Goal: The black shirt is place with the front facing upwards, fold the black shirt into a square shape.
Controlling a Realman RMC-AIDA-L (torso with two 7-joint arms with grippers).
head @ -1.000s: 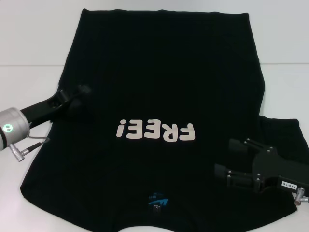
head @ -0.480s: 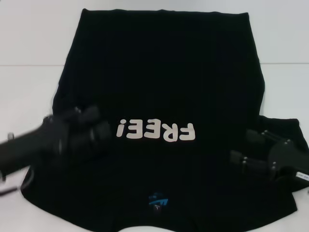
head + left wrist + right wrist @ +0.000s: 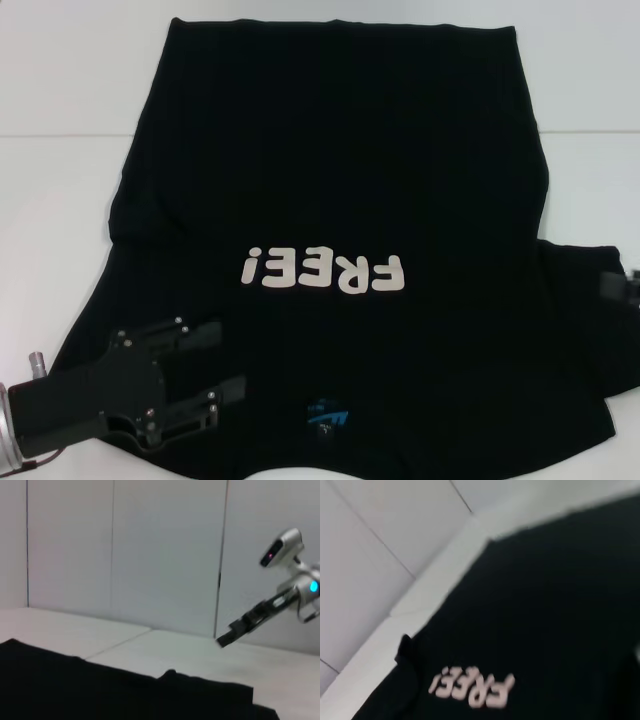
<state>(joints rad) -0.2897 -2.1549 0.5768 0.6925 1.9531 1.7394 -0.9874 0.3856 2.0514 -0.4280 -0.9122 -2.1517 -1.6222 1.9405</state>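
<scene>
Shirt [image 3: 340, 180] lies front-up across the table [image 3: 60, 180], collar at the near edge, its left side folded in; left gripper [image 3: 232, 360] sits over its near-left corner, fingers spread, holding nothing; right gripper [image 3: 622, 287] barely shows at the right edge, state untellable.

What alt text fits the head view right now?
A black shirt lies spread on a white table, its white FREE! print facing up. The left gripper, open, sits over its near-left corner; the right gripper barely shows.
</scene>
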